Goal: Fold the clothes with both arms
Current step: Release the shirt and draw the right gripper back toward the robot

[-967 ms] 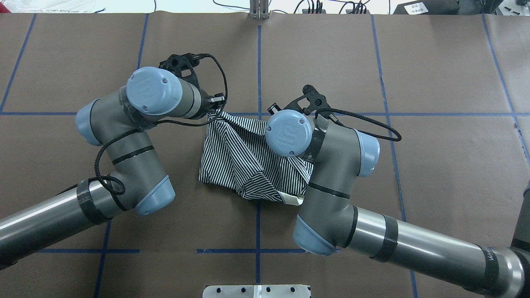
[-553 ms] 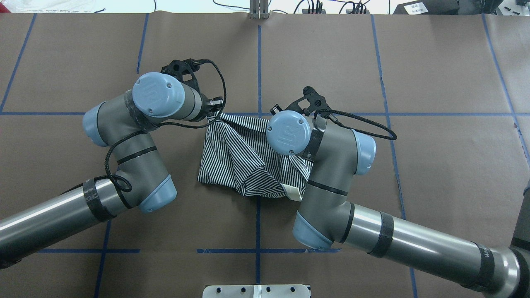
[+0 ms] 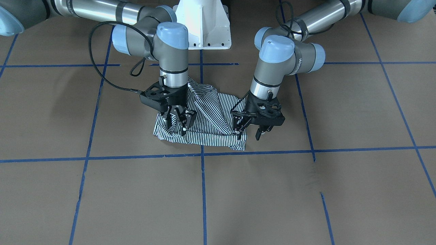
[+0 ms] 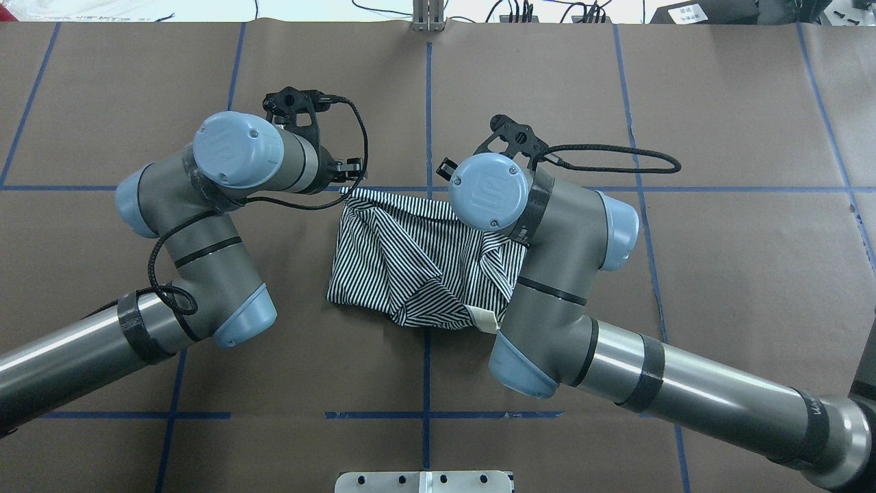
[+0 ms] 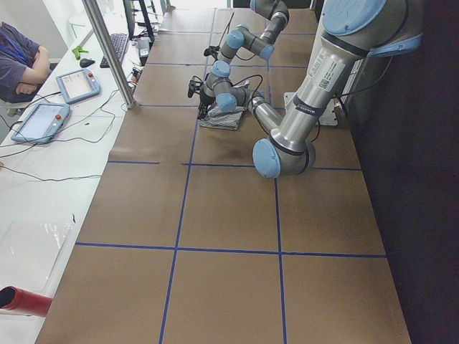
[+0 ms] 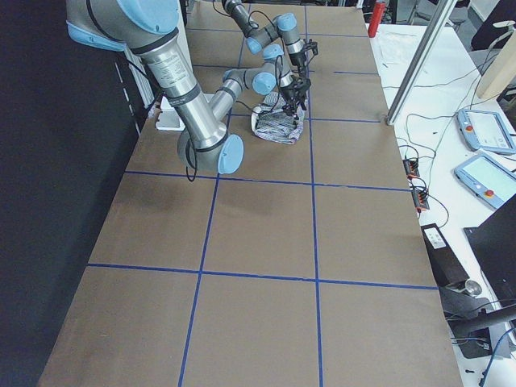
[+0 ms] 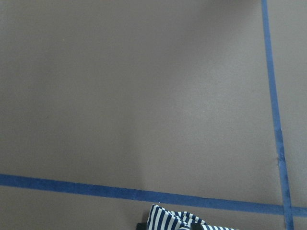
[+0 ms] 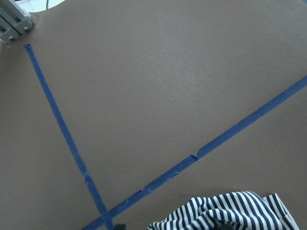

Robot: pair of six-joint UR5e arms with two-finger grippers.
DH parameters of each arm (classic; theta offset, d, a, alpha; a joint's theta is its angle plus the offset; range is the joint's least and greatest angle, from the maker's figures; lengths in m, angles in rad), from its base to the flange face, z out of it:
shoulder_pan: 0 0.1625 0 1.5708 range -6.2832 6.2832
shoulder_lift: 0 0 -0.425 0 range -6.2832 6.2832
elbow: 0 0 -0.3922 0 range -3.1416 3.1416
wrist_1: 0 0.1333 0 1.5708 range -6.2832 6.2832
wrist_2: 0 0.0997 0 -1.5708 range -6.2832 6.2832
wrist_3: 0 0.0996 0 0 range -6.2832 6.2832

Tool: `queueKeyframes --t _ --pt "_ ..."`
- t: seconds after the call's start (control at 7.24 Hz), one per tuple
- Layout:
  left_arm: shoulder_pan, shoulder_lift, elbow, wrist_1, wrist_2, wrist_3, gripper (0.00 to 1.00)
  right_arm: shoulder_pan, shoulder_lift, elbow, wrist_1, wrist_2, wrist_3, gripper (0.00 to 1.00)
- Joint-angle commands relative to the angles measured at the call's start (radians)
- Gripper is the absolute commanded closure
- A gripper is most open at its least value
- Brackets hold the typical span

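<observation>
Hands opened; shirt (image 3: 211, 115) hem dropped flat on table (image 3: 306, 190). Left hand (image 3: 249, 135), right hand (image 3: 180, 125) look spread, over hem ends; hem runs L-R btw them.

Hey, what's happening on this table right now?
Two robot arms are folding a striped polo shirt on the brown table. The shirt lies bunched and partly folded between them, with its cream collar peeking out on the robot's side. The left pincer and right pincer hover near the two ends of its far edge. Both look open, so neither seems to grip the cloth.
</observation>
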Motion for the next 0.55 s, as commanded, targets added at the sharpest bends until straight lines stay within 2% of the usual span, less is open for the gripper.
queueKeyframes --t 0.0,0.14,0.41 --pt "-0.011 0.019 -0.016 -0.004 -0.022 0.037 0.00 -0.037 -0.032 0.232 -0.121 0.031 -0.105 0.00" --pt "-0.011 0.019 -0.016 -0.004 -0.022 0.037 0.00 -0.109 -0.076 0.311 -0.130 0.020 -0.122 0.00" --pt "-0.011 0.019 -0.016 -0.004 -0.022 0.037 0.00 -0.203 -0.137 0.348 -0.127 -0.073 -0.334 0.00"
